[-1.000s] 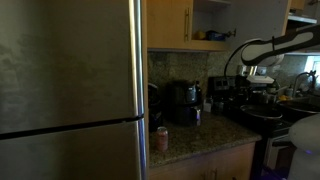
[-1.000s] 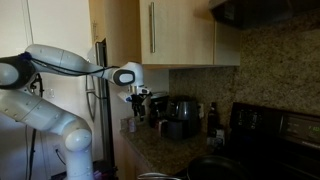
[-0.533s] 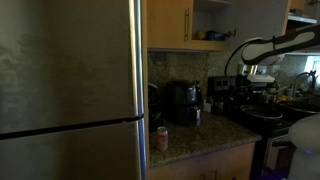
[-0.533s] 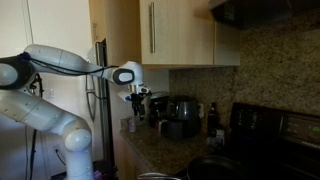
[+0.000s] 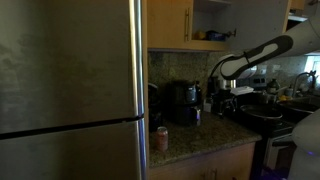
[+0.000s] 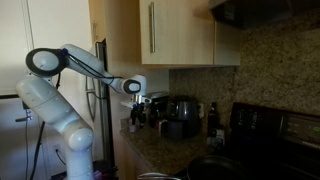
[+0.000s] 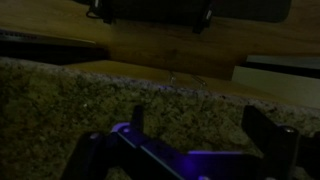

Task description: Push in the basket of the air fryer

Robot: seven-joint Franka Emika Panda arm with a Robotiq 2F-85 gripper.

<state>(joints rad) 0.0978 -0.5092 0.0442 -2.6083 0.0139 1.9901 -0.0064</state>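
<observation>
The air fryer [image 5: 183, 103] is a black boxy appliance on the granite counter, against the backsplash; it also shows in an exterior view [image 6: 181, 117]. Its basket forms the dark front face, and details are too dark to see. My gripper [image 5: 222, 96] hangs above the counter, apart from the air fryer; it also shows in an exterior view [image 6: 138, 110]. In the wrist view my gripper [image 7: 200, 125] is open and empty, its two dark fingertips [image 7: 137, 119] spread over speckled granite. A dark object with two feet [image 7: 150, 8] sits at the top edge.
A steel fridge [image 5: 70, 90] fills one side. A dark rounded appliance [image 5: 154, 104] stands between fridge and air fryer. A small can [image 5: 161, 138] stands near the counter's front edge. A black stove with pots [image 5: 262, 112] is beside the counter. Wood cabinets [image 6: 180, 32] hang overhead.
My arm has bent and dropped. The gripper has moved down toward the counter and closer to the air fryer. The air fryer has not moved.
</observation>
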